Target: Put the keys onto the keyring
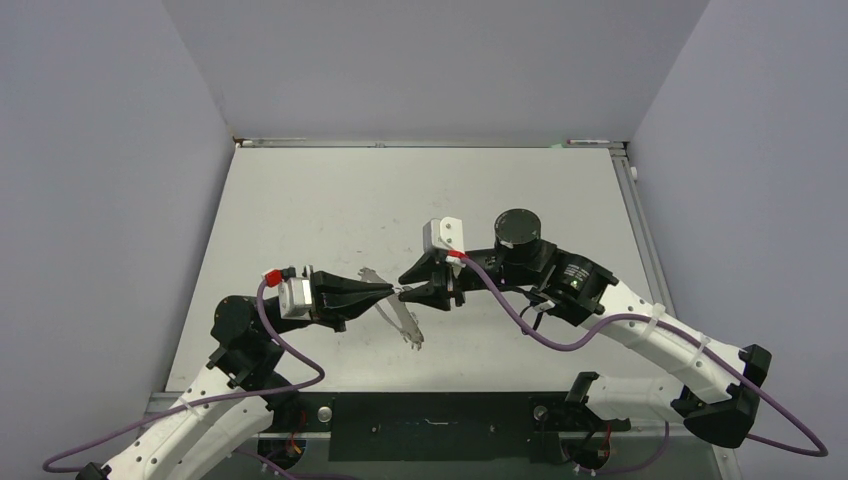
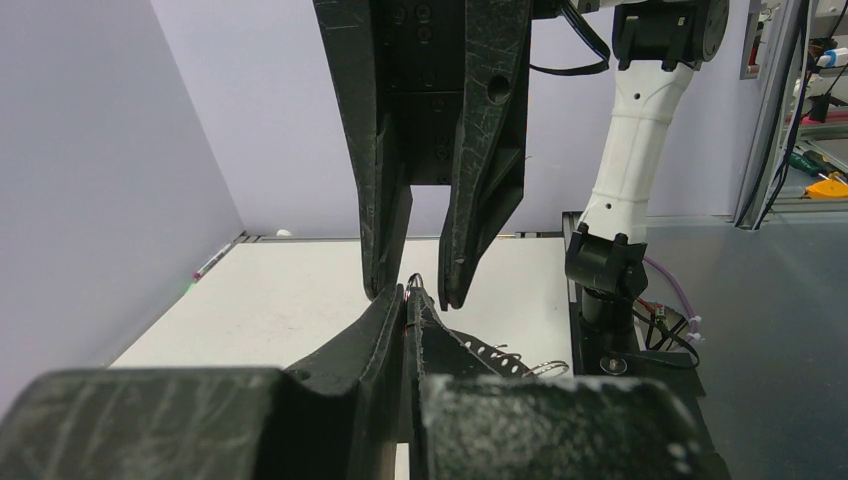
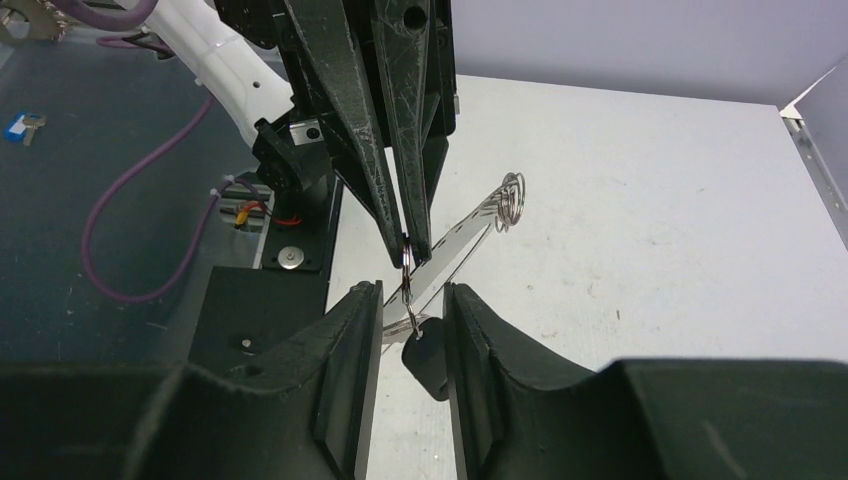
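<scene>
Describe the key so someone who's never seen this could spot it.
Find the middle of the white table, where both grippers' tips meet. The key dangles under the pinched fingers of the left gripper, between the spread fingers of the right gripper. Its black head sets it apart from the bare silver strip and rings beside it.

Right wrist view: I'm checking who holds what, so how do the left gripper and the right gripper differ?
The left gripper has its jaws shut on the keyring; the right gripper has them apart. The left gripper reaches in from the top; the right gripper sits at the bottom, the key hanging seemingly unclamped between its jaws. Both are black, nearly tip to tip.
</scene>
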You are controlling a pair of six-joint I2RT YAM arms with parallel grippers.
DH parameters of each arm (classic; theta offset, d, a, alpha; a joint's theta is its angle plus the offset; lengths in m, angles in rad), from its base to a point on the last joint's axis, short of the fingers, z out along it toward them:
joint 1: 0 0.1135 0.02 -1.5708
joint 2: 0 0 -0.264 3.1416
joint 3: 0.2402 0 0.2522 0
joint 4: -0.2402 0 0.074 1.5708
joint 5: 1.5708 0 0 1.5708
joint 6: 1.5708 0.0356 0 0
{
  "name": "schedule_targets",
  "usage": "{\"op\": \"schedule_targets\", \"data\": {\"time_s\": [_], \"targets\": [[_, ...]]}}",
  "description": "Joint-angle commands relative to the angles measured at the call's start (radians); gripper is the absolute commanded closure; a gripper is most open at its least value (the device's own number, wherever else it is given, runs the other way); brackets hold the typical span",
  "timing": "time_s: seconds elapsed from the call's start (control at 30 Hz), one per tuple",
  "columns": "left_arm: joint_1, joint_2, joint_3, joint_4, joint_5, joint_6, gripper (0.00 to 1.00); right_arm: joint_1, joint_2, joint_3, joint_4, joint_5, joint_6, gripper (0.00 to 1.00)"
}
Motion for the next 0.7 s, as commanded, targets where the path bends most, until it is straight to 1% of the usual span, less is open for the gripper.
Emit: {"op": "schedule_targets", "data": {"time_s": [0.0,0.17,0.3,0.57,0.67], "targets": [[0.003,-0.008,0.012,0.067,-0.002,-0.011,1.00,-0.001,-0.022,-0.001,0.084,-0.033,0.012,0.71],[0.003,-0.010,0.012,0.068,-0.004,-0.011,1.00,0.000,-0.009,-0.004,0.084,-0.033,0.009,0.72],[0.003,-0.011,0.012,0.067,-0.004,-0.011,1.00,-0.001,-0.003,-0.012,0.085,-0.033,0.008,0.75],[0.005,-0.010,0.012,0.067,-0.007,-0.011,1.00,-0.001,0.005,-0.019,0.089,-0.031,0.011,0.76],[0.005,-0.010,0.012,0.067,-0.007,-0.010,1.00,0.000,0.004,-0.021,0.095,-0.034,0.012,0.84]]}}
